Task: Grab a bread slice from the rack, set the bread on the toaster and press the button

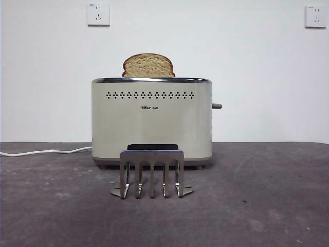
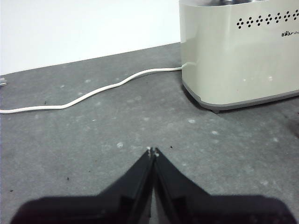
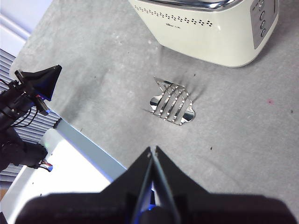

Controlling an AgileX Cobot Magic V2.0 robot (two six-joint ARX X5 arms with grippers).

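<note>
The slice of bread (image 1: 148, 65) stands upright in the cream toaster (image 1: 151, 121), its rounded top poking above the chrome rim. The small dark button (image 1: 217, 106) sticks out of the toaster's right end wall near the top. In front of the toaster stands the steel rack (image 1: 151, 173), with nothing in its prongs; it also shows in the right wrist view as the rack (image 3: 172, 101). My left gripper (image 2: 152, 151) is shut and hovers over the grey table left of the toaster (image 2: 238, 51). High above the table near the front edge, my right gripper (image 3: 153, 150) is shut too.
A white cord (image 1: 43, 152) runs from the toaster leftwards across the table; the cord (image 2: 88, 93) lies ahead of my left gripper. Two wall sockets (image 1: 98, 14) hang on the white wall. The table's front edge and my black left arm (image 3: 39, 81) show in the right wrist view.
</note>
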